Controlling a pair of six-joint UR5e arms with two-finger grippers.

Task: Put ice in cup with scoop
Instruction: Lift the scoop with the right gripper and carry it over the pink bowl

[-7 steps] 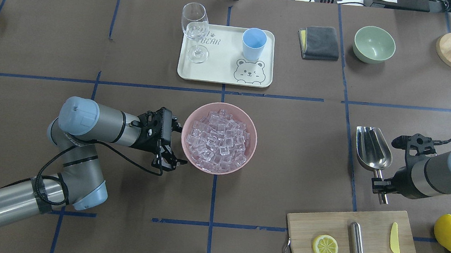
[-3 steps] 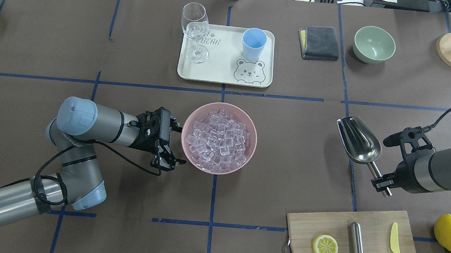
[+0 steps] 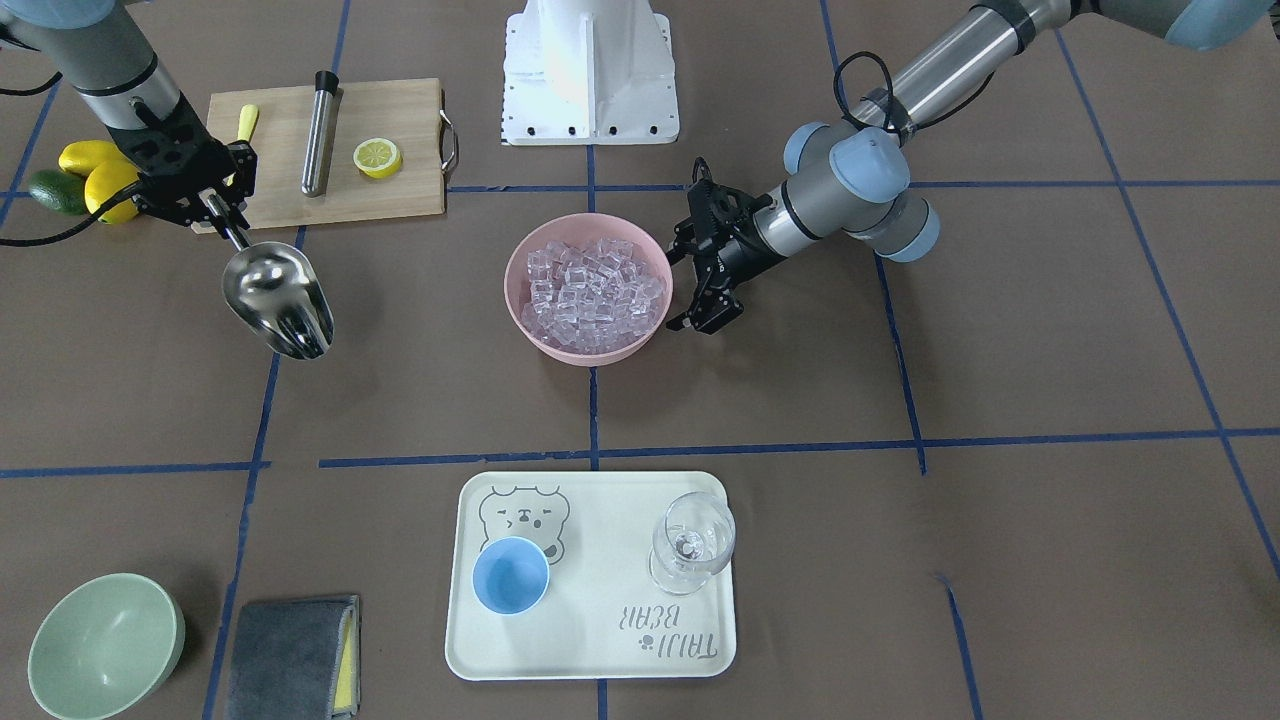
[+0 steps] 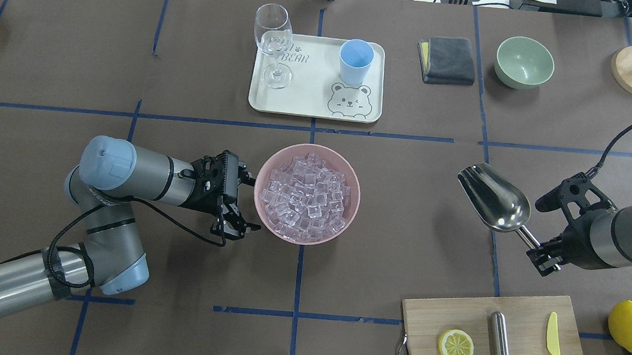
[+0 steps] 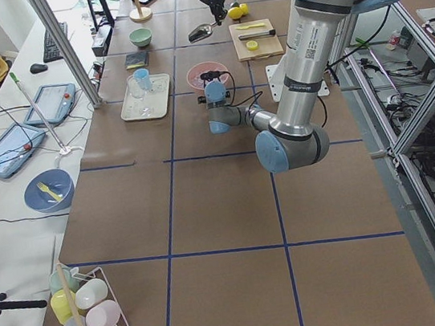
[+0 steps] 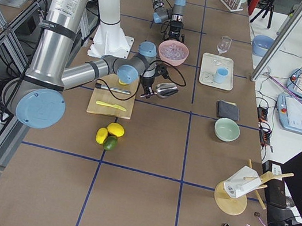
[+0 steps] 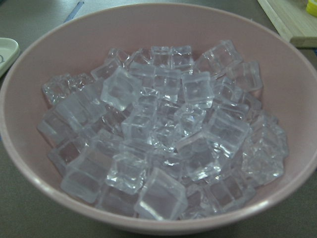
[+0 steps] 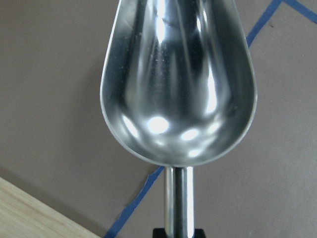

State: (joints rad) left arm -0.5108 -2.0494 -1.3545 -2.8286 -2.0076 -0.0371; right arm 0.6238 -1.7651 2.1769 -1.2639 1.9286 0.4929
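Ice (image 4: 307, 196) fills a pink bowl (image 4: 311, 147) at the middle of the tabletop (image 4: 401, 235); the clear cubes are heaped to about rim height, and none lies outside it. The left wrist view looks straight into the heap.

The left pincer (image 4: 249, 204) sits just beside the bowl on the robot's left, its fingers spread wide and holding nothing. Whether a fingertip touches the bowl wall cannot be told.

The right pincer (image 4: 541, 256) is pinched on the thin handle of the scoop (image 4: 494, 205). The scoop is well apart from the bowl, on the robot's right, and over a blue tape line. Its trough is empty and faces up, and its mouth points away from the robot and towards the tabletop's middle. In the front view it casts a shadow to one side, so it looks raised off the surface.

The cup (image 4: 356, 61) stands upright and empty on a cream tray (image 4: 311, 101) on the far side of the bowl, above a printed bear. A wine glass (image 4: 274, 33) stands at the tray's other end.

Near the robot, beside the right arm, a wooden board (image 4: 435, 316) carries a lemon slice (image 4: 455, 346), a steel cylinder (image 4: 501, 350) and a yellow knife (image 4: 556, 354).
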